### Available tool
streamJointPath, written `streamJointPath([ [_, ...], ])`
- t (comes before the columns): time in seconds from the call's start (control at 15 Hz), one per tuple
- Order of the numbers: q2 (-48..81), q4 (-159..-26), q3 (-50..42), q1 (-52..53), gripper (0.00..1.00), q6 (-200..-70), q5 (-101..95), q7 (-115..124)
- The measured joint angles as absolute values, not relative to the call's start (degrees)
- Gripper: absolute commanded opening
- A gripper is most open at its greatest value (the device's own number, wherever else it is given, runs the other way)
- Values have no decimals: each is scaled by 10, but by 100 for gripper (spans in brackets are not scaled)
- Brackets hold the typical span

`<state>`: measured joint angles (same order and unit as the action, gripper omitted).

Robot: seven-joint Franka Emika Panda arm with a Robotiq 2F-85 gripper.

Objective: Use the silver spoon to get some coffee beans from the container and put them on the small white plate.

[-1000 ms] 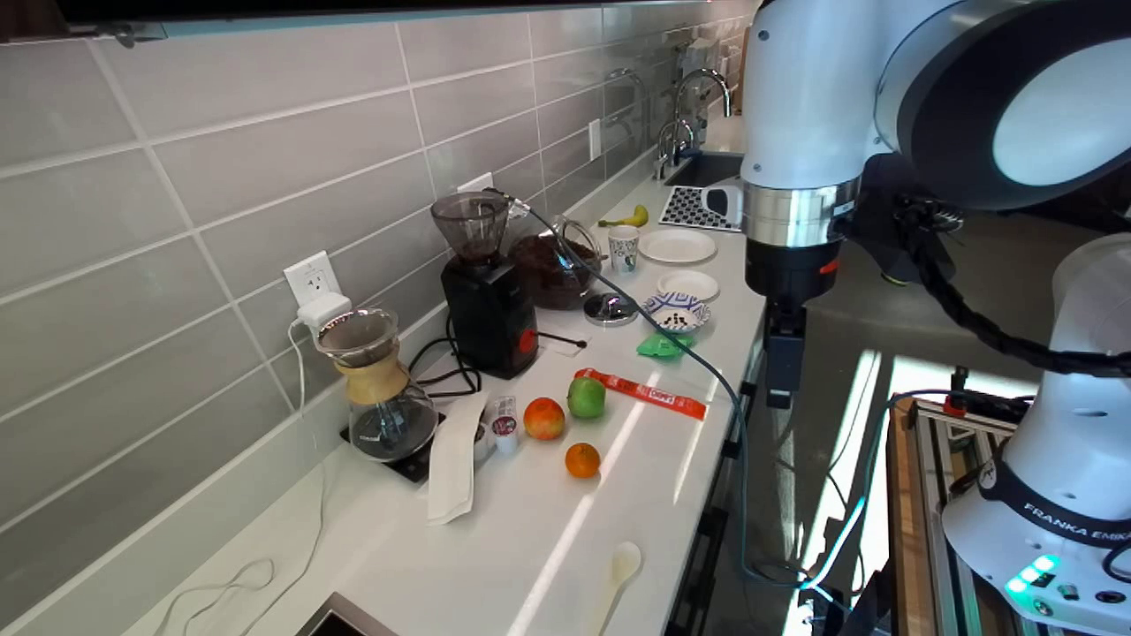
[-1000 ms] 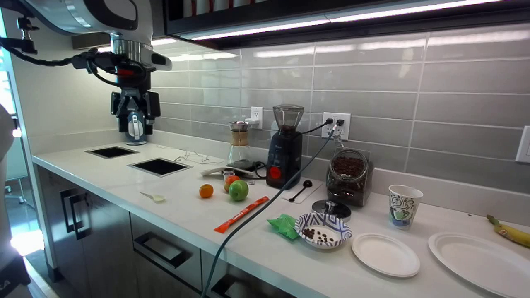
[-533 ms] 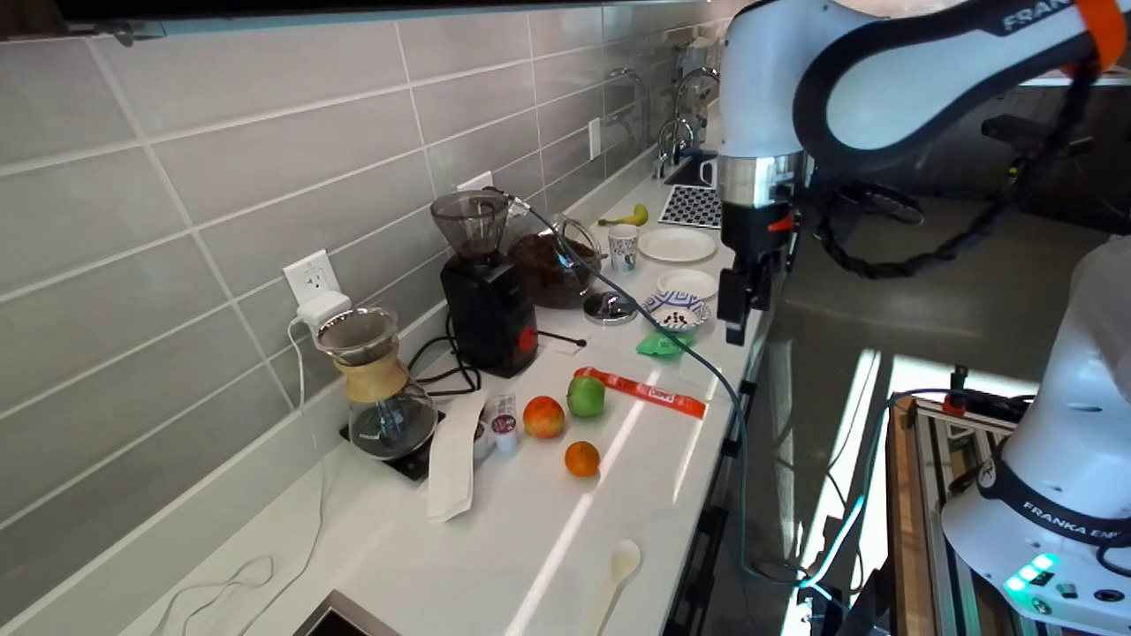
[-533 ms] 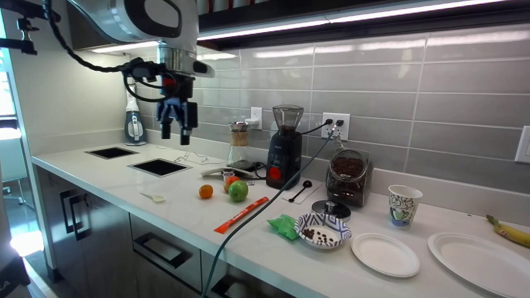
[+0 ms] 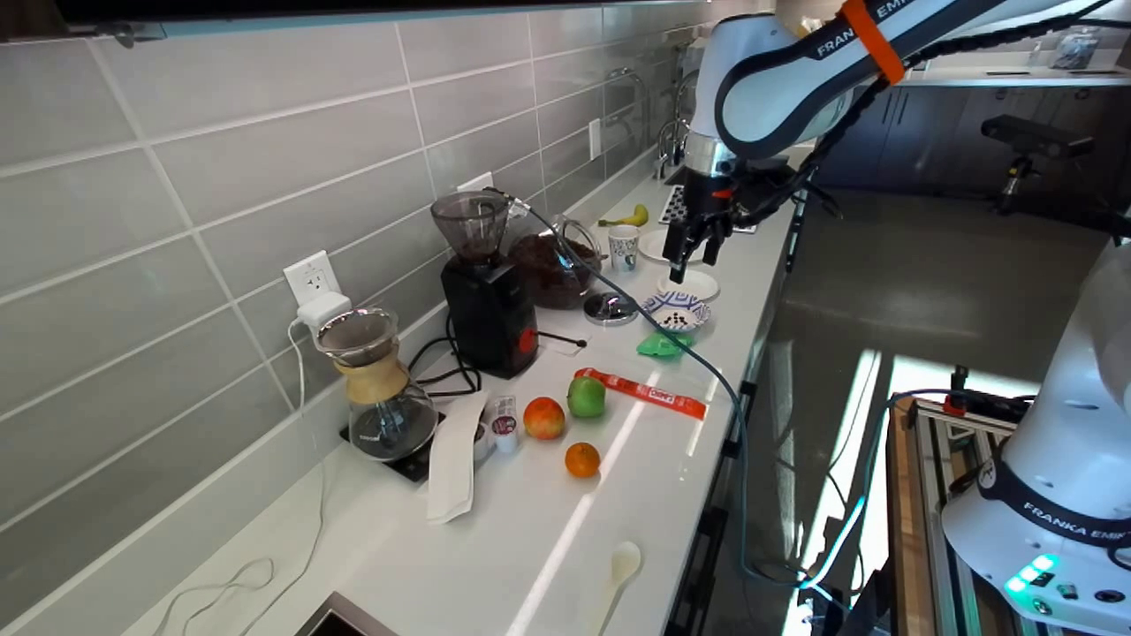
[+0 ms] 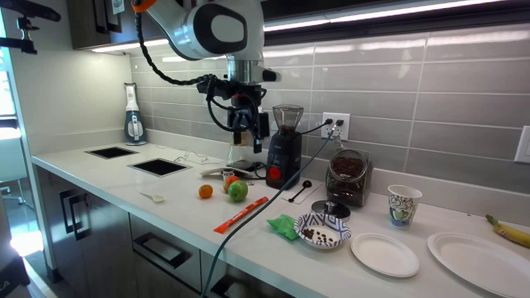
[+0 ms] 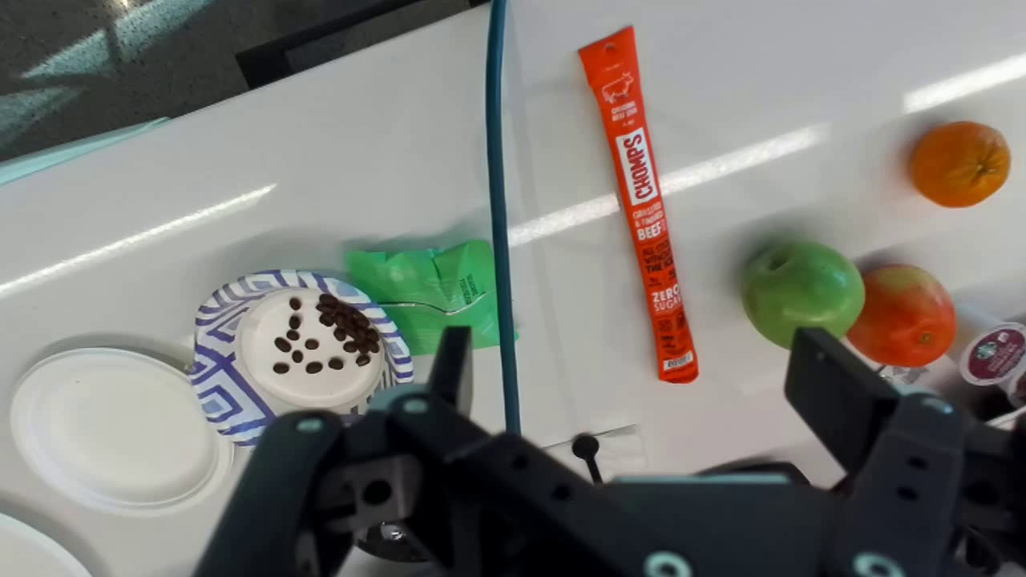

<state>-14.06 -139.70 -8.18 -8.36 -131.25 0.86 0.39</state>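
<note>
Gripper [image 7: 633, 365] wide and without load: we judge that the scooping is not yet started

Over the counter [image 6: 186, 211], the arm [image 6: 225, 29] holds this gripper in the air; its fingers stand well apart, with nothing between them. Farther back is the grinder [image 6: 283, 159], and near it stands the glass container [image 6: 365, 188], well filled. Its mouth seems uncovered, so this preparation we may count as done.

The small white plate [image 6: 385, 254] lies on the counter, nearer to the front edge than the container. We see nothing on it. Just beside it is the patterned bowl [image 6: 325, 219]; whether the two touch, we cannot tell. The lid [image 6: 337, 209], probably belonging to the container, lies between container and bowl.

A dark spoon [image 6: 299, 192] lies on a white sheet [image 6: 311, 193] between grinder and container. It does not look silver to us, but we suppose it is the one meant, and it is not yet taken.

Smallest are the beans [image 7: 346, 319]: many in the container, some in the bowl, which we do not count, since the task names the plate. To grasp, to scoop, to carry and to tip: all this, in our opinion, remains.
</note>
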Motion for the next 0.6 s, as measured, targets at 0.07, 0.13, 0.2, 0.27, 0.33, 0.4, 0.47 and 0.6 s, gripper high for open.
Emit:
streamJointPath([
  [0.07, -136, -1395, -82, -84, 100, -1312, 9, 4],
  [0.13, -137, -1396, -81, -83, 100, -1312, 9, 4],
  [0.2, -141, -1397, -80, -83, 100, -1312, 9, 4],
  [0.27, -144, -1398, -79, -82, 100, -1312, 9, 4],
  [0.33, -146, -1398, -79, -82, 100, -1312, 9, 4],
  [0.4, -147, -1398, -79, -82, 100, -1312, 9, 4],
  [0.47, -147, -1398, -79, -82, 100, -1312, 9, 4],
  [0.6, -147, -1399, -79, -82, 100, -1312, 9, 4],
])
